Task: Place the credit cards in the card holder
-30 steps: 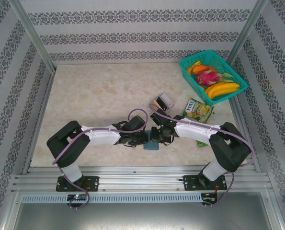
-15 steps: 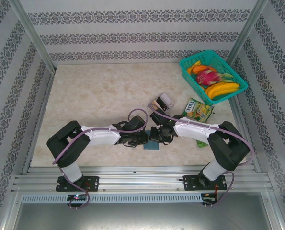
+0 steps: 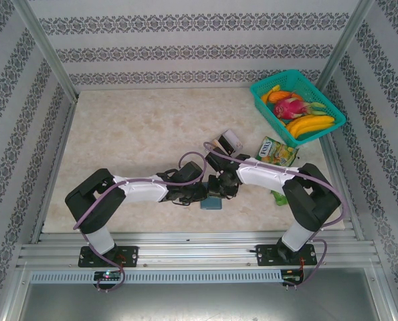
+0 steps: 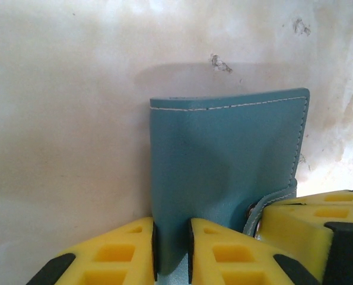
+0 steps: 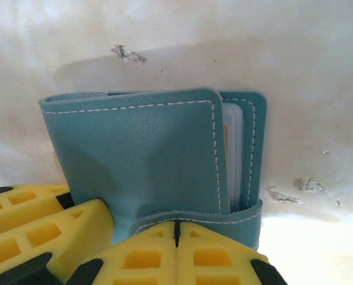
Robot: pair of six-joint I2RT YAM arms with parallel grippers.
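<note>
Now both grippers meet at the teal card holder [image 3: 212, 203], near six o'clock on the table [image 3: 132, 134].
From above, the left gripper [image 3: 203, 194] sits at its nine o'clock, the right gripper [image 3: 221, 190] at its one o'clock. Left wrist: narrowly parted jaws clamp the holder's lower edge. Right wrist: pads pressed fully together against the strap [image 5: 194, 217] at six o'clock; whitish cards [image 5: 232, 157] stand edge-on inside at three o'clock.
</note>
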